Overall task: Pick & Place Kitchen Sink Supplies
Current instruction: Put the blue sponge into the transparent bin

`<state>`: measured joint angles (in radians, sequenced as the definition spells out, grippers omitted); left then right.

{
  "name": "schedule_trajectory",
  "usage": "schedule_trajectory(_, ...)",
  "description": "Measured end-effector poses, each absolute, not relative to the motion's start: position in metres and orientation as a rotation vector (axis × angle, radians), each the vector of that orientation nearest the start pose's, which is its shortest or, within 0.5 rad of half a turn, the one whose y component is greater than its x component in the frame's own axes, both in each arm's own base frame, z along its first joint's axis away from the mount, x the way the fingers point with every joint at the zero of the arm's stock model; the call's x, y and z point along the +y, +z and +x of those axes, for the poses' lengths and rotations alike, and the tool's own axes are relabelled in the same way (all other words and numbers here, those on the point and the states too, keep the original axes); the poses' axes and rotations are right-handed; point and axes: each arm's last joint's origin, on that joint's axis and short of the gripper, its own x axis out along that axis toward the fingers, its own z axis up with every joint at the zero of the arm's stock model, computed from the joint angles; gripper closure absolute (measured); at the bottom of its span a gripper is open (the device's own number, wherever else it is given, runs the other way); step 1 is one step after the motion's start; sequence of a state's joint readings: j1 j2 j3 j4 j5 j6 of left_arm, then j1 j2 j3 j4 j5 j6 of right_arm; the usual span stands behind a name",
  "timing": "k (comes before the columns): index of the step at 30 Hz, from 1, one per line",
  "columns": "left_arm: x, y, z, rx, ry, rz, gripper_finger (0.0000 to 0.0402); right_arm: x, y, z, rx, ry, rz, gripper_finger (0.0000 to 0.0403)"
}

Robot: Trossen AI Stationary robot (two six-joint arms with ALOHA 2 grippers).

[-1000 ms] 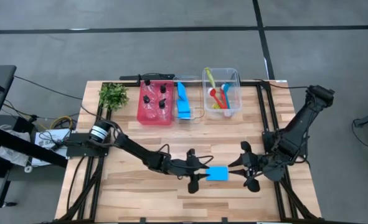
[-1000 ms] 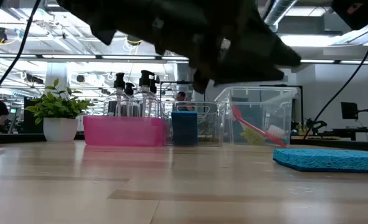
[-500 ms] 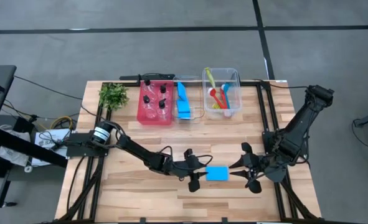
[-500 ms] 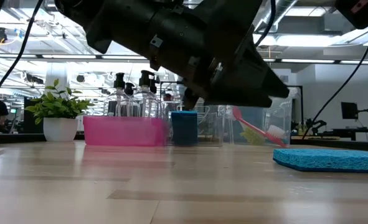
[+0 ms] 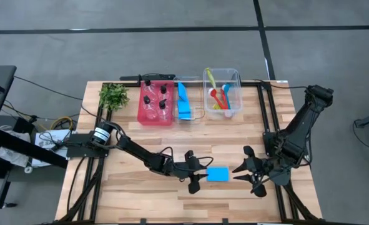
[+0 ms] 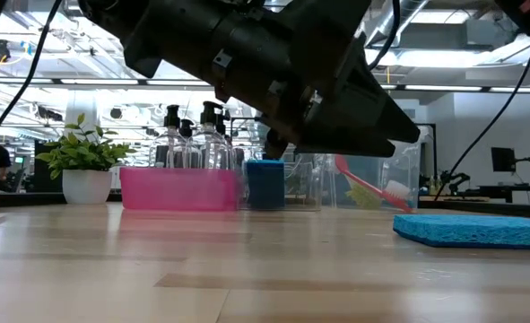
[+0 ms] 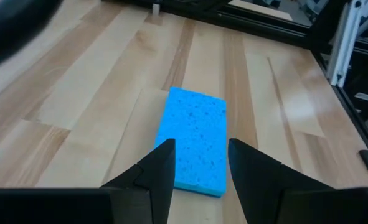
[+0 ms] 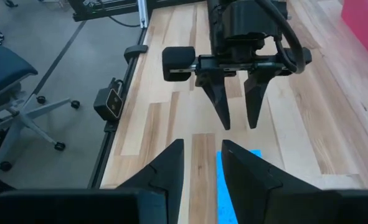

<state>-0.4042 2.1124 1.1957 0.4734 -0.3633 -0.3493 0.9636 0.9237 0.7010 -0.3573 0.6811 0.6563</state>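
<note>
A blue rectangular sponge [image 5: 217,174] lies flat on the wooden table near its near edge, and also shows in the low view [image 6: 471,229]. My left gripper [image 5: 201,172] is open just left of it. In the left wrist view its fingertips [image 7: 201,149] stand over the sponge's [image 7: 194,143] near end, and the low view shows them raised above the table. My right gripper [image 5: 237,171] is open just right of the sponge. One right finger partly hides the sponge [image 8: 253,154] in the right wrist view.
Along the far edge stand a leafy plant [image 5: 113,95], a red bin [image 5: 141,112] of black-capped clear bottles [image 5: 163,104], a clear holder with upright blue sponges [image 5: 183,100], and a clear bin [image 5: 235,75] of red, blue and yellow-green brushes [image 5: 220,97]. Bare wood lies in between.
My left gripper has come down a little toward the table, just left of the sponge, which has stayed flat in place. My right gripper has shifted slightly toward the near right corner.
</note>
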Motion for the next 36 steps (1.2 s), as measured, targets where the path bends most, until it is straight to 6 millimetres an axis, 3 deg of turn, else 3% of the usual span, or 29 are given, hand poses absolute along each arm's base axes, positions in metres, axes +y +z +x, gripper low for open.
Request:
schedule_trajectory(7,-0.163,0.133,0.409,0.404,0.020,-0.186,0.0253,0.145,0.269,0.122,0.461,0.136,0.215,0.0301)
schedule_trajectory(15,-0.154,0.137,0.424,0.377,0.028,-0.203,0.0253,0.145,0.269,0.122,0.463,0.133,0.212,0.0301)
schedule_trajectory(26,-0.168,0.097,0.456,0.434,-0.056,-0.222,0.0253,0.150,0.267,0.115,0.494,0.192,0.195,0.0301)
schedule_trajectory(36,-0.166,0.075,0.454,0.562,0.005,-0.291,0.0254,0.150,0.267,0.114,0.499,0.191,0.213,0.0301)
